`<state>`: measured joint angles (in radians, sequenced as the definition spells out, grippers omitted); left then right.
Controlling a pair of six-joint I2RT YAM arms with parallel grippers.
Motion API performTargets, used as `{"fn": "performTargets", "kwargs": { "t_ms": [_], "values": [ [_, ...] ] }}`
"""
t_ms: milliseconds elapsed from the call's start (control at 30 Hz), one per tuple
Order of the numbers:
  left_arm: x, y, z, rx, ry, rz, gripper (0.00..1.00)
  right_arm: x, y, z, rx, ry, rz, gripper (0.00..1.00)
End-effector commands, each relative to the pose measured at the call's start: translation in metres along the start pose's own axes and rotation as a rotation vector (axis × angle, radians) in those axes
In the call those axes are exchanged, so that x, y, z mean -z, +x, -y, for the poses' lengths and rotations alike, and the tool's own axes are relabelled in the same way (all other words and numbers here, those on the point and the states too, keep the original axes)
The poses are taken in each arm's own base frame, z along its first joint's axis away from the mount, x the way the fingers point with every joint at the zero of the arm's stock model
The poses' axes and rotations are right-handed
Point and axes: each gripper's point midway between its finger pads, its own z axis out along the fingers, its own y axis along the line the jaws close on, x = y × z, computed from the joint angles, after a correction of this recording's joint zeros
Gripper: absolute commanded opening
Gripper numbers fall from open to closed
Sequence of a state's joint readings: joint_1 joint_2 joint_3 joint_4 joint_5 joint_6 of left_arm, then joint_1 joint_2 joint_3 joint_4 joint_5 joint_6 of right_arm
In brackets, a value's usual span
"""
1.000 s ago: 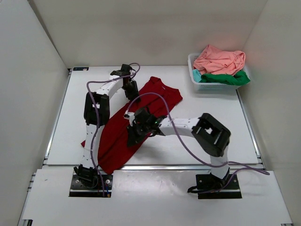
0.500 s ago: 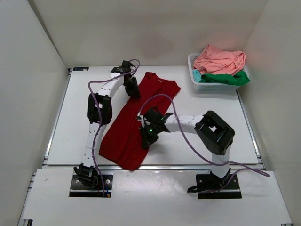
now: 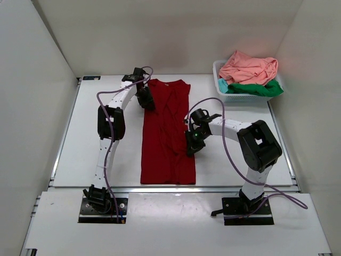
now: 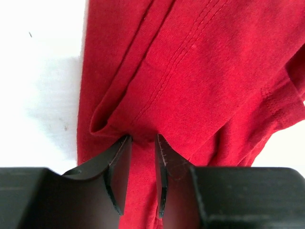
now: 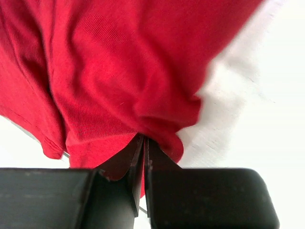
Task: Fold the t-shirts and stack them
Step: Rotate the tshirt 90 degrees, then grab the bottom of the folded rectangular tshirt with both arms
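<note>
Touching soft, creased folds of the dark red t-shirt [image 3: 166, 138], the left pincer [image 4: 142, 143] rests part open and the right pincer [image 5: 143, 143] clamps tight.

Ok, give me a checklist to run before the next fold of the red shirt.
1. Left hand rests part open on red shirt at the collar end: ok.
2. Right hand shut on its right edge: ok.
3. Shirt laid long and straight on the table: ok.
4. Cloth smooth at left hand: not ok, creased.
5. Pink shirt and green shirt in basket, out of the way: ok.
</note>
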<state>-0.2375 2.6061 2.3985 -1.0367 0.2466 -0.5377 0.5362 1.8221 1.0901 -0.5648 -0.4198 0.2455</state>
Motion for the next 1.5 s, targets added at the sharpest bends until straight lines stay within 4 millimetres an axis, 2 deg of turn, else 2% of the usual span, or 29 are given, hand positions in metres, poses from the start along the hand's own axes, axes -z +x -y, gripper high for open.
{"fn": "performTargets", "kwargs": {
  "t_ms": [0, 33, 133, 233, 400, 433, 500, 533, 567, 600, 633, 667, 700, 733, 767, 800, 833, 867, 933, 967, 1000, 1033, 1100, 1167, 1200, 1233, 1300, 1333, 1467],
  "values": [
    [-0.008, -0.010, -0.004, 0.036, -0.012, 0.019, 0.37, 0.007, 0.009, 0.007, 0.101, 0.039, -0.030, 0.04],
    [-0.010, -0.013, -0.005, 0.046, -0.014, 0.024, 0.38, 0.005, 0.013, 0.000, 0.115, 0.014, -0.041, 0.04],
    [-0.008, -0.014, 0.011, 0.052, 0.035, 0.031, 0.39, 0.005, 0.020, -0.018, 0.173, -0.003, -0.041, 0.05],
    [0.004, -0.019, 0.027, 0.045, 0.086, 0.046, 0.42, 0.004, 0.023, -0.027, 0.207, -0.008, -0.027, 0.06],
    [0.056, -0.039, 0.062, 0.064, 0.225, 0.116, 0.53, 0.037, -0.004, -0.041, 0.245, -0.007, 0.075, 0.16],
    [0.073, -0.041, 0.070, 0.054, 0.255, 0.131, 0.55, 0.047, -0.014, -0.048, 0.263, -0.014, 0.111, 0.21],
    [0.102, -0.040, 0.075, 0.040, 0.279, 0.149, 0.57, 0.059, -0.022, -0.049, 0.258, 0.026, 0.139, 0.27],
    [0.097, -0.029, 0.066, 0.045, 0.252, 0.117, 0.57, 0.065, -0.024, -0.054, 0.244, 0.032, 0.154, 0.30],
    [0.114, -0.024, 0.071, 0.009, 0.253, 0.133, 0.57, 0.067, -0.027, -0.052, 0.233, 0.062, 0.170, 0.31],
    [0.118, -0.010, 0.064, -0.014, 0.230, 0.118, 0.57, 0.068, -0.027, -0.051, 0.193, 0.097, 0.185, 0.35],
    [0.106, 0.009, 0.048, -0.011, 0.180, 0.068, 0.57, 0.070, -0.024, -0.053, 0.135, 0.109, 0.198, 0.40],
    [0.124, 0.012, 0.050, -0.047, 0.186, 0.105, 0.58, 0.069, -0.025, -0.049, 0.101, 0.147, 0.220, 0.43],
    [0.127, 0.032, 0.037, -0.042, 0.158, 0.079, 0.58, 0.071, -0.024, -0.045, 0.039, 0.180, 0.249, 0.48],
    [0.115, 0.052, 0.018, -0.034, 0.128, 0.032, 0.58, 0.076, -0.027, -0.046, -0.036, 0.174, 0.282, 0.52],
    [0.121, 0.069, 0.013, -0.034, 0.132, 0.030, 0.58, 0.079, -0.028, -0.044, -0.081, 0.176, 0.313, 0.57],
    [0.140, 0.072, 0.014, -0.038, 0.148, 0.062, 0.58, 0.082, -0.032, -0.043, -0.104, 0.172, 0.342, 0.59],
    [0.135, 0.088, 0.000, -0.028, 0.126, 0.039, 0.58, 0.086, -0.032, -0.039, -0.146, 0.167, 0.364, 0.63],
    [0.143, 0.103, -0.007, -0.031, 0.114, 0.037, 0.58, 0.090, -0.033, -0.040, -0.158, 0.148, 0.376, 0.66],
    [0.163, 0.119, -0.015, -0.056, 0.101, 0.071, 0.58, 0.098, -0.036, -0.034, -0.179, 0.158, 0.396, 0.67],
    [0.161, 0.132, -0.024, -0.059, 0.081, 0.058, 0.58, 0.105, -0.039, -0.027, -0.190, 0.167, 0.415, 0.68],
    [0.170, 0.136, -0.026, -0.069, 0.088, 0.073, 0.58, 0.107, -0.038, -0.027, -0.176, 0.162, 0.417, 0.68],
    [0.164, 0.153, -0.036, -0.071, 0.071, 0.033, 0.58, 0.110, -0.039, -0.019, -0.194, 0.159, 0.427, 0.69],
    [0.175, 0.171, -0.045, -0.089, 0.053, 0.033, 0.58, 0.117, -0.034, -0.006, -0.204, 0.168, 0.433, 0.69],
    [0.177, 0.193, -0.059, -0.102, 0.036, 0.022, 0.59, 0.130, -0.028, 0.005, -0.216, 0.179, 0.462, 0.69],
    [0.183, 0.197, -0.061, -0.109, 0.042, 0.034, 0.59, 0.128, -0.018, 0.009, -0.230, 0.180, 0.445, 0.70],
    [0.185, 0.207, -0.069, -0.108, 0.032, 0.036, 0.59, 0.135, -0.017, 0.012, -0.235, 0.171, 0.475, 0.70],
    [0.180, 0.228, -0.085, -0.098, 0.012, 0.014, 0.59, 0.138, 0.003, 0.019, -0.249, 0.154, 0.492, 0.70],
    [0.183, 0.231, -0.086, -0.105, 0.021, 0.029, 0.59, 0.140, 0.005, 0.019, -0.255, 0.145, 0.503, 0.70],
    [0.177, 0.254, -0.102, -0.169, -0.035, 0.015, 0.58, 0.144, 0.027, 0.026, -0.282, 0.145, 0.541, 0.71]
  ]
}}
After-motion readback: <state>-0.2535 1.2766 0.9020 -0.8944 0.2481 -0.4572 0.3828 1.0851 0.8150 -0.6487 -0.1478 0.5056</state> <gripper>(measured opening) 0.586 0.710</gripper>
